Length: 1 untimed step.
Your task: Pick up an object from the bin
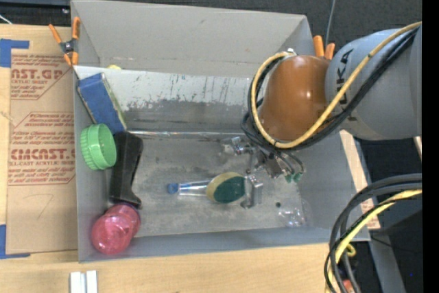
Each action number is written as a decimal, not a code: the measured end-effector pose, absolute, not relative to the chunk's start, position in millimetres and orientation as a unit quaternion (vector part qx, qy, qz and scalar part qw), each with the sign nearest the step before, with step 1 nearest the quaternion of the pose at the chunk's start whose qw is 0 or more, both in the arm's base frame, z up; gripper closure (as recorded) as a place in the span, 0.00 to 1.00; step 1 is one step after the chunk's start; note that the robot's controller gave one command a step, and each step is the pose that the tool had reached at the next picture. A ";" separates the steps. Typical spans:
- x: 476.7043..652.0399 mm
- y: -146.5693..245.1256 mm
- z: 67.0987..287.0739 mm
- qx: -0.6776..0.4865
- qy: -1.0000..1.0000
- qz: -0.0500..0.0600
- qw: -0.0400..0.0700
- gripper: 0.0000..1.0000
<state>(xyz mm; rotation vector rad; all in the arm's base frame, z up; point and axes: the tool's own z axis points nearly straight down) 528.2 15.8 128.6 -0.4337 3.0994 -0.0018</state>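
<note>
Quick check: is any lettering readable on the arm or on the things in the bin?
"KU": black letters on the grey arm; any further letters are hidden behind a yellow cable.
Green lid, blue block, pink round thing, green oval thing: no print that can be read.

In the bin (192,38), a tube (184,187) lies left of an oval pad (228,189), the hand (252,193) just right.
</note>
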 end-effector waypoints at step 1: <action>484.0 27.4 80.4 -0.059 0.998 0.000 0.002 1.00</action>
